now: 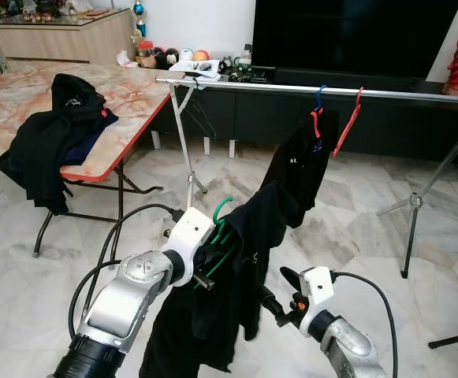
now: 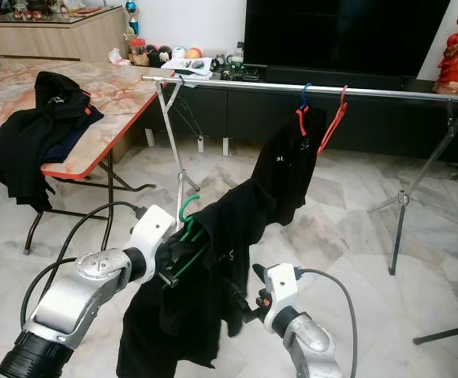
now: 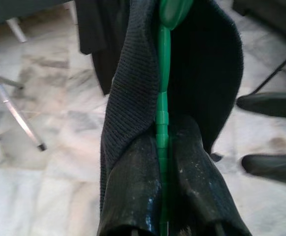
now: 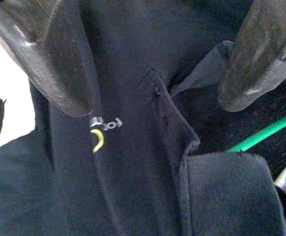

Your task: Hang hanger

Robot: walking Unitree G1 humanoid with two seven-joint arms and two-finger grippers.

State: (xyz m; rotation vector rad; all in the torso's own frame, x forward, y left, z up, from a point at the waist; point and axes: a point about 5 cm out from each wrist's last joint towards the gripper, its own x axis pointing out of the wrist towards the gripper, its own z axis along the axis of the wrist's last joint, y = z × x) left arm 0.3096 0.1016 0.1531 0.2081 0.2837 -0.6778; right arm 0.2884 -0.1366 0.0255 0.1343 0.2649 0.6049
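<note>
The left end effector (image 3: 162,216) is clamped on the green hanger (image 1: 222,216), which carries a black shirt (image 1: 248,260). The right end effector (image 4: 157,54), fingers apart, faces the shirt, short of the clothes rail (image 1: 402,94).

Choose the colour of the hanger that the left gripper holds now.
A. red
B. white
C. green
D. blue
C: the left gripper is shut on the green hanger, which carries a black garment; the red hanger hangs on the rail.

Green plastic hanger (image 3: 163,118), smooth; black knit shirt (image 4: 133,162), matt; metal rail (image 1: 307,90); glossy marble floor (image 1: 24,268)
</note>
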